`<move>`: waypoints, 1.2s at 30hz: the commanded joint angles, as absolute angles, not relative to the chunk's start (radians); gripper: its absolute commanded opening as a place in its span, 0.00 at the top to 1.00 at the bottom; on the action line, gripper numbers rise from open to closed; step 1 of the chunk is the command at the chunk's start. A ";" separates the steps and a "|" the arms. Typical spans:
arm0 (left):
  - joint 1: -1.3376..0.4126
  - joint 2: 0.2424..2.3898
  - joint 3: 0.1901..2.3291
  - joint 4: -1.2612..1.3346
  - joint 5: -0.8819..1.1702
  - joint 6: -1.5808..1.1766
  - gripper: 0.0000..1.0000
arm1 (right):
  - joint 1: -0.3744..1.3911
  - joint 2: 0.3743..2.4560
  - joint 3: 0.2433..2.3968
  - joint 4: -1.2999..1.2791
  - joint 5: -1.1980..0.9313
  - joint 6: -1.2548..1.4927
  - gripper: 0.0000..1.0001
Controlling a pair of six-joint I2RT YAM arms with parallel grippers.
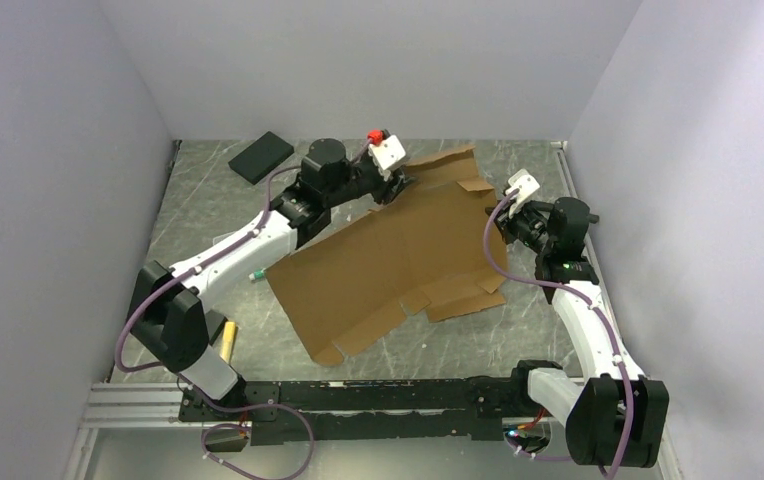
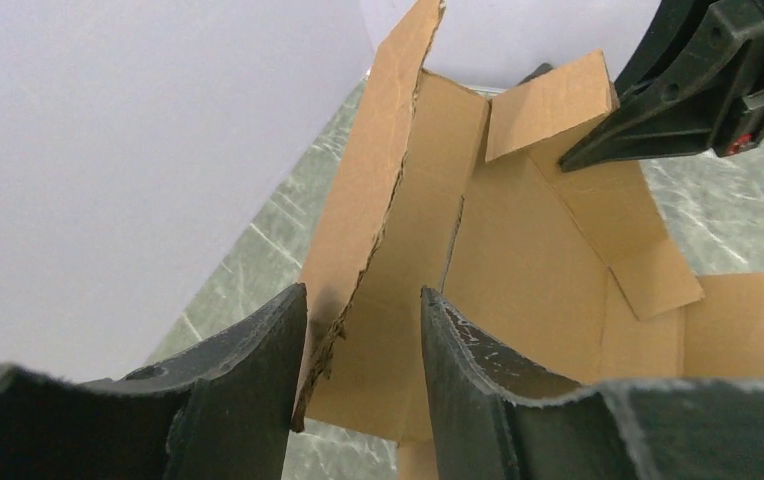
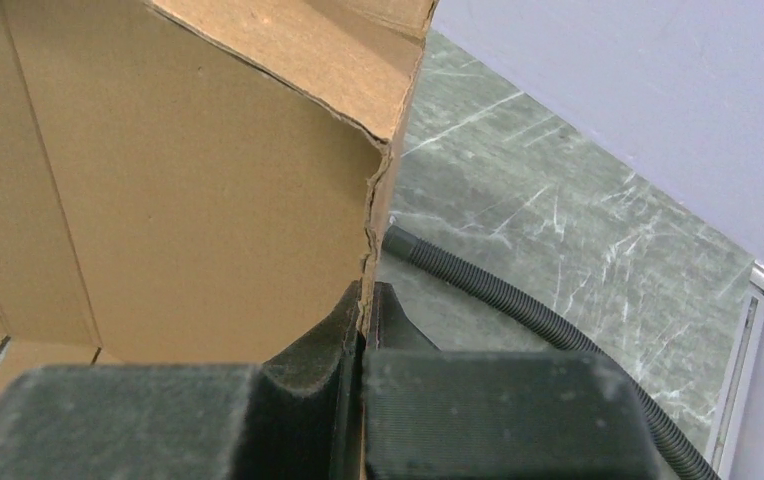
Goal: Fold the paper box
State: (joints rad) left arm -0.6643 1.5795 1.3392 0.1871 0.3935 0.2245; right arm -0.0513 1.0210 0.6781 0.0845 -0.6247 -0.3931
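Note:
The paper box [image 1: 388,250] is a flat brown die-cut cardboard sheet, lifted at its far side with flaps partly raised. My left gripper [image 1: 398,185] is at its far left corner. In the left wrist view the jaws [image 2: 358,330] stand apart around a raised flap edge of the box [image 2: 528,240]; the edge lies close to the left finger [image 2: 248,380], with a gap to the right finger [image 2: 478,370]. My right gripper [image 1: 506,205] holds the box's right edge. In the right wrist view it [image 3: 363,300] is shut on the torn edge of the cardboard [image 3: 188,200].
A black rectangular pad [image 1: 260,157] lies at the back left. A yellow object [image 1: 228,340] and a small green-tipped pen [image 1: 256,274] lie beside the left arm. Walls close in on three sides. A ribbed cable [image 3: 518,300] runs behind the right gripper.

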 commanded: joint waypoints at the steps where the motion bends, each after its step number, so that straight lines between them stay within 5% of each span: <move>1: -0.720 1.549 1.333 0.266 0.226 0.418 0.50 | -0.048 1.020 0.715 0.144 -0.628 -0.380 1.00; 6: -0.784 1.588 1.349 0.301 0.033 0.591 0.50 | -0.046 1.024 0.715 0.144 -0.637 -0.376 1.00; 8: -0.801 1.611 1.362 0.298 0.008 0.635 0.58 | -0.046 1.028 0.716 0.140 -0.639 -0.374 1.00; 12: -0.816 1.633 1.390 0.272 0.002 0.671 1.00 | -0.046 1.029 0.719 0.134 -0.645 -0.373 1.00; 19: -0.846 1.609 1.388 0.265 -0.114 0.726 1.00 | -0.046 1.057 0.753 0.105 -0.649 -0.342 1.00; 30: -0.862 1.507 1.292 0.358 -0.247 0.703 1.00 | -0.048 1.125 0.760 0.099 -0.682 -0.289 0.75; 36: -0.865 1.470 1.257 0.360 -0.241 0.695 1.00 | -0.048 1.168 0.751 0.110 -0.694 -0.298 0.71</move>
State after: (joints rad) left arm -0.8608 1.5246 1.2705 0.2832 -0.2127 0.6918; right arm -0.0490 1.1473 0.7238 0.0765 -0.6636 -0.3058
